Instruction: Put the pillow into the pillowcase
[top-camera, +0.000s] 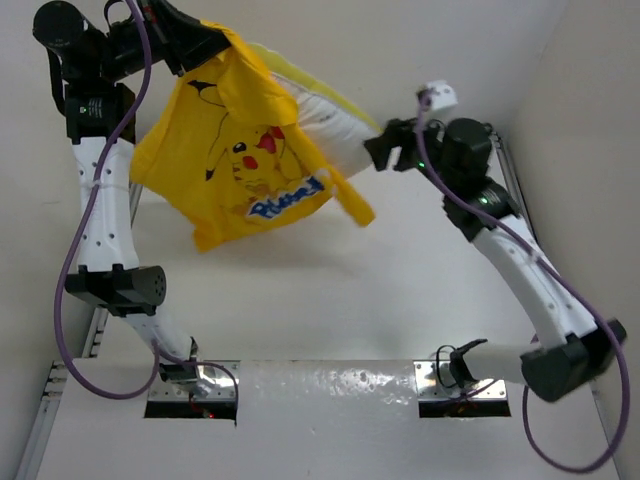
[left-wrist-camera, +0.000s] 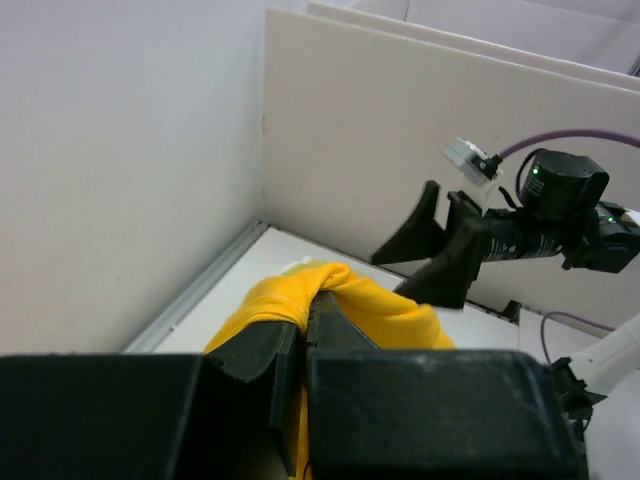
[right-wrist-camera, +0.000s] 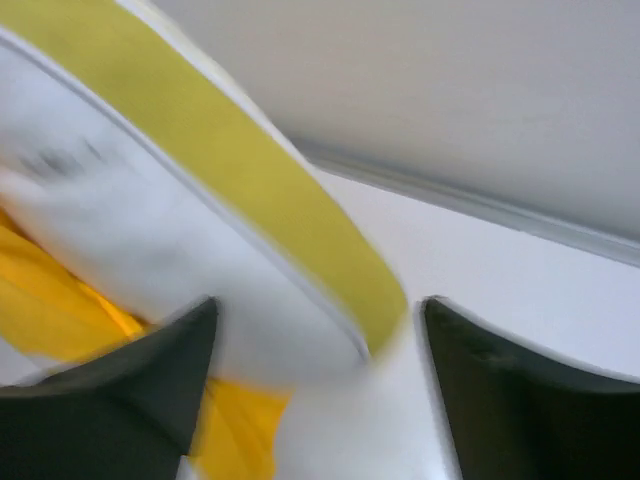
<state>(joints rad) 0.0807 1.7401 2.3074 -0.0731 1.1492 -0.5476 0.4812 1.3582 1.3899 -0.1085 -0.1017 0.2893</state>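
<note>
The yellow pillowcase with its Pikachu print hangs in the air at the upper left. My left gripper is shut on its top edge, and the left wrist view shows yellow fabric bunched around the closed fingers of that gripper. The cream-white pillow sticks out of the case toward the right. My right gripper is open beside that end. In the right wrist view the pillow's corner with its yellow trim lies blurred between the spread fingers of the right gripper.
White walls close in the table at the back and on both sides. A metal rail runs along the left edge. Purple cables loop off both arms. The arm bases sit at the near edge.
</note>
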